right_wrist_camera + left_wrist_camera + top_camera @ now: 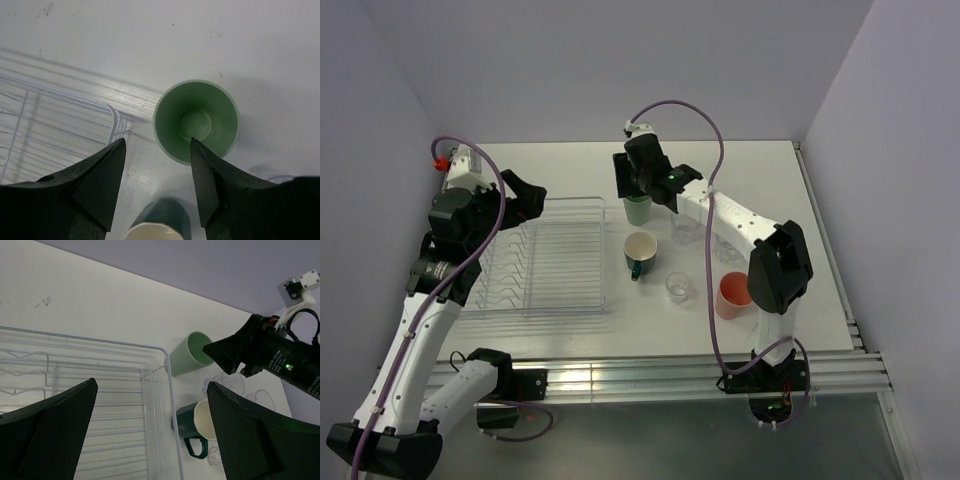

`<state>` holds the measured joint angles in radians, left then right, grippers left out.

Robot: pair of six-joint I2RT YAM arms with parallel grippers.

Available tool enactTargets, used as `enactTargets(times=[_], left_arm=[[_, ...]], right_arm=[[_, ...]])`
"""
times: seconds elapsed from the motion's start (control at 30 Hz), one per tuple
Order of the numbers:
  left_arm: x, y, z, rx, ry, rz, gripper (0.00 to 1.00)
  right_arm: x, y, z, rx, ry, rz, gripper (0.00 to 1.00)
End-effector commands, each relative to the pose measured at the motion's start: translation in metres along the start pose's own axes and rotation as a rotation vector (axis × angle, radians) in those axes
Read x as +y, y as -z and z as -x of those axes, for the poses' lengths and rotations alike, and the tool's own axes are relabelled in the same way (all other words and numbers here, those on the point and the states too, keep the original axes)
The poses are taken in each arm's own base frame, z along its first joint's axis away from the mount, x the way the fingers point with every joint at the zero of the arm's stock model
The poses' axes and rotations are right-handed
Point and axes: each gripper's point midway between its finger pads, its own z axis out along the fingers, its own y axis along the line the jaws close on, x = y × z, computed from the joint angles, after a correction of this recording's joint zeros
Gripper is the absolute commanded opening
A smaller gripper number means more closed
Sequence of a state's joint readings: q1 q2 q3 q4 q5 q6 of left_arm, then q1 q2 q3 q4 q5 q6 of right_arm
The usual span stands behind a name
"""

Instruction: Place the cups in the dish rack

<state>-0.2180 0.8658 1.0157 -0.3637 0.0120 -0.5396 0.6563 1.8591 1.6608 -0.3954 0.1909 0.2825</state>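
Observation:
The pale green tumbler (196,121) stands upright just off the dish rack's (555,258) far right corner. My right gripper (157,142) hangs open over it; one fingertip (196,145) shows over the cup's mouth and the other is outside its near-left wall, with nothing gripped. From above, that gripper (638,192) covers part of the tumbler (638,211). The teal mug (640,250), a clear glass (678,287) and the salmon-pink tumbler (732,295) stand right of the rack. My left gripper (150,390) is open high above the rack, holding nothing.
Two more clear glasses (686,232) (726,250) stand partly hidden under my right arm. The teal mug (197,427) sits close to the rack's right side, handle toward the near edge. Walls enclose the table on the left, back and right.

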Motion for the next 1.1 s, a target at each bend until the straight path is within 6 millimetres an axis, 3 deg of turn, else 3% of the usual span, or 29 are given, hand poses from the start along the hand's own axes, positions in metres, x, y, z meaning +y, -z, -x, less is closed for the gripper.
enactTargets(times=[0.0,0.43,1.07], left_arm=[[-0.01,0.002,0.013,-0.031,-0.005,-0.039,0.99],[-0.01,0.0,0.011,-0.019,-0.004,-0.036,0.99],[-0.008,-0.005,0.007,-0.003,0.001,-0.027,0.99]], right_arm=[[0.005,-0.007,0.008,-0.008,0.039,-0.013,0.61],[0.011,-0.031,-0.013,0.055,0.08,-0.039,0.58],[0.006,-0.061,-0.035,0.124,0.116,-0.095,0.38]])
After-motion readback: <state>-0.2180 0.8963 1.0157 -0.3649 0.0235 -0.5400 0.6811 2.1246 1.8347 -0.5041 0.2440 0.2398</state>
